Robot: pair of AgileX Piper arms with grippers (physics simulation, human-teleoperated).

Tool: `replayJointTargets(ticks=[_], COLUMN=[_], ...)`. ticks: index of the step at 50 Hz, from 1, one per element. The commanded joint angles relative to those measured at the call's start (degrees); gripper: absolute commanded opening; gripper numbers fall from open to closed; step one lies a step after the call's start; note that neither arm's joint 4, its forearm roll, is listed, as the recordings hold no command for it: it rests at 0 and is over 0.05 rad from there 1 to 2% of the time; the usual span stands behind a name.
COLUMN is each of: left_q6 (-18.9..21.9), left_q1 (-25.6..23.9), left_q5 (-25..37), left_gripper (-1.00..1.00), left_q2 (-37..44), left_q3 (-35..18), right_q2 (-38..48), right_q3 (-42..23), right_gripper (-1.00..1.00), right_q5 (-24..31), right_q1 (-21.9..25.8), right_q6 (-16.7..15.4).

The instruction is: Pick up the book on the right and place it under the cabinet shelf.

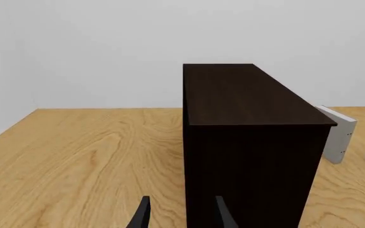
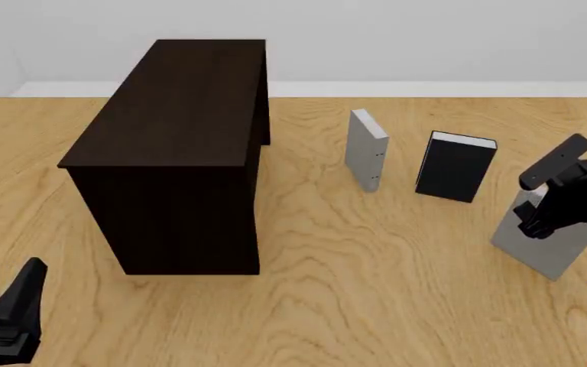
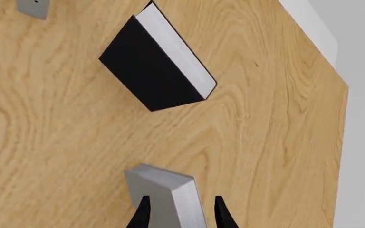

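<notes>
The right gripper has its jaws open around the book, right of the black book, to carry it to the cabinet shelf; the left gripper waits with jaws apart.

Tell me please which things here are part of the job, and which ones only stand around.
Part of the job:
- grey book on the right, straddled by the right gripper
- dark cabinet shelf

Only standing around:
- black book
- second grey book
- left gripper, holding nothing
</notes>
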Motion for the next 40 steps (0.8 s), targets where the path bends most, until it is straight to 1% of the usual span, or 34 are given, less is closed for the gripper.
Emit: replayJointTargets(ticks=[1, 13, 14, 15, 16, 31, 35, 40], left_q6=[0.0, 0.0, 0.0, 0.0, 0.0, 0.0, 0.0, 0.0], left_q1=[0.0, 0.0, 0.0, 0.0, 0.0, 0.0, 0.0, 0.0], left_q5=[0.0, 0.0, 0.0, 0.0, 0.0, 0.0, 0.0, 0.0], left_gripper=[1.00, 1.00, 1.00, 1.00, 1.00, 1.00, 1.00, 1.00], left_q2=[0.0, 0.0, 0.0, 0.0, 0.0, 0.0, 0.0, 0.0], left_q3=[0.0, 0.0, 0.0, 0.0, 0.0, 0.0, 0.0, 0.0], right_q2=[2.7, 5.0, 4.7, 4.4, 4.2, 1.8, -0.5, -3.0], right_q3=[0.2, 1.1, 1.1, 1.8, 1.5, 1.5, 0.9, 1.0], right_gripper=[1.00, 1.00, -1.00, -1.00, -1.00, -1.00, -1.00, -1.00], right_q5=[-1.8, -3.8, -3.6, -3.1, -3.0, -1.8, 0.0, 1.8], right_q1=[-0.5, -0.7, -0.5, 0.2, 0.1, 1.4, 2.3, 3.2], right_q6=[-0.4, -0.4, 0.0, 0.0, 0.4, 1.1, 2.4, 3.1])
